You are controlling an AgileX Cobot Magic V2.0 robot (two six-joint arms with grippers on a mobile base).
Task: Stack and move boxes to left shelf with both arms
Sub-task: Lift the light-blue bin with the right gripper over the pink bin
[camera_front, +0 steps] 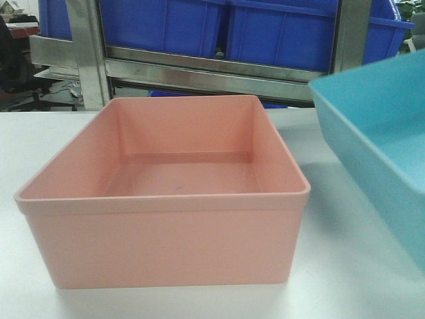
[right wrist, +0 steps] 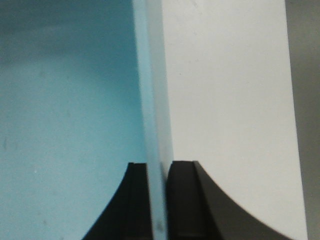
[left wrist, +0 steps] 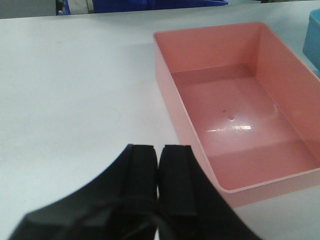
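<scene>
Salmon-pink box (camera_front: 163,199) fills the lower centre of the front view. It sits upright and open-topped on the white bench (camera_front: 40,133), its broad near wall square to the lens. In the left wrist view its long axis runs from the lower right of the frame up toward the top centre, where dark blue bins show. The light blue box (camera_front: 378,133) enters from the right edge of the front view, cut off by the frame and apart from the pink box, one corner pointing toward the upper centre. Behind both, across the top of the frame, the stainless steel rail of the shelf (camera_front: 206,73) carries dark blue bins (camera_front: 166,26). At the bottom of the left wrist view, the left end effector (left wrist: 158,152) is clenched on nothing, its black fingers pressed together above bare bench, left of the pink box. In the right wrist view the right end effector (right wrist: 160,170) grips the light blue box's wall, which runs straight up the frame between its fingers, blue interior at left, bench at right.
</scene>
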